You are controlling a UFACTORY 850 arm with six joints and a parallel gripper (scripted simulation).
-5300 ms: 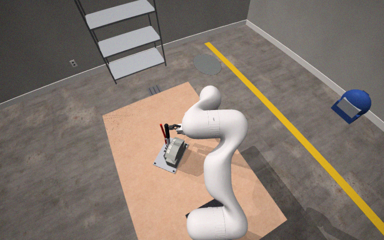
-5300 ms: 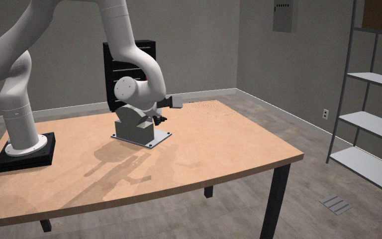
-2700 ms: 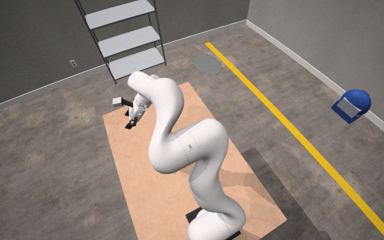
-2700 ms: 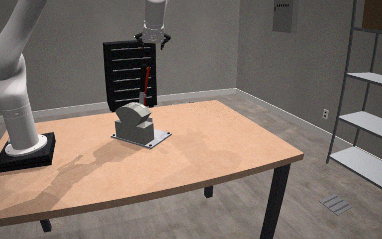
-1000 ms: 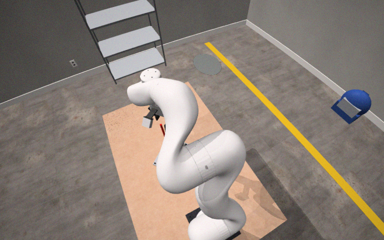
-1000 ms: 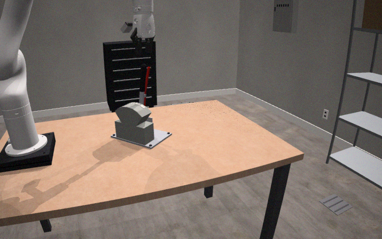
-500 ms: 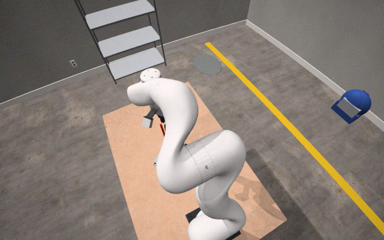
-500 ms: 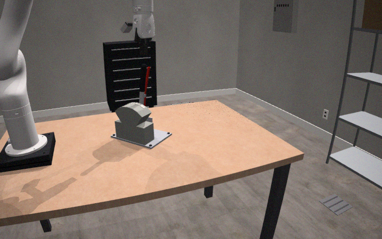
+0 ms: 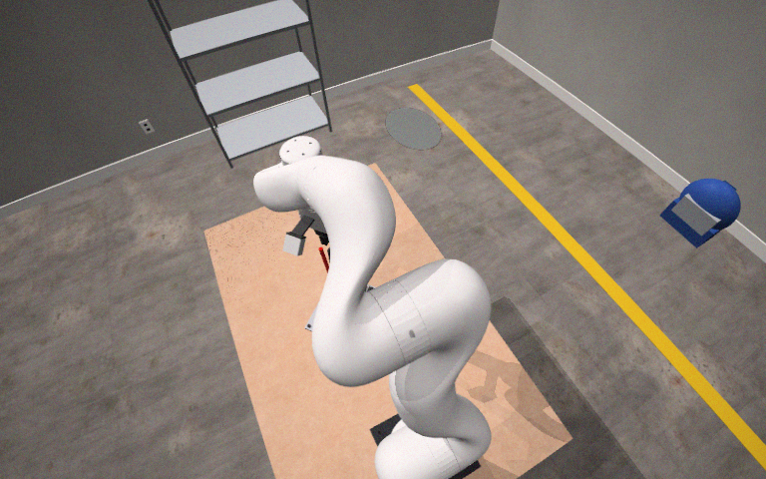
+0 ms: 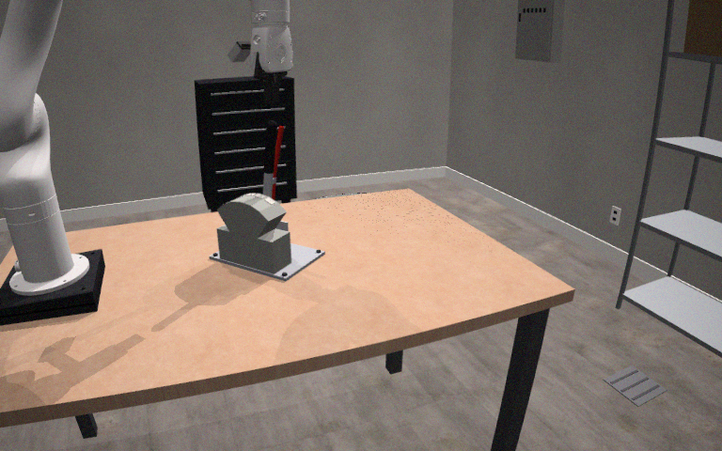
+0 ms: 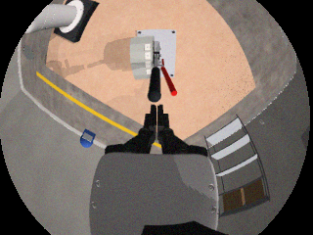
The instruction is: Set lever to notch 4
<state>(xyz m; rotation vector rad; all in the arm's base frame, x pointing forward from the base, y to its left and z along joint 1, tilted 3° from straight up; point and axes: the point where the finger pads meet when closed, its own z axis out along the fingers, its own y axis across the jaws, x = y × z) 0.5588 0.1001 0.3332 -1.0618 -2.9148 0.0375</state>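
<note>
I can't read any text, number or brand from here. The small number plates [image 10: 258,197] on top of the grey lever housing [image 10: 254,234] show only as pale specks in the exterior view, too small for me to make out a digit. In my wrist view the same plates [image 11: 149,53] are just blurred marks.

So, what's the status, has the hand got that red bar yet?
Hand shut on nothing, just above the lever handle. Red bar unsqueezed, angled off the handle. Nothing in the way.
</note>
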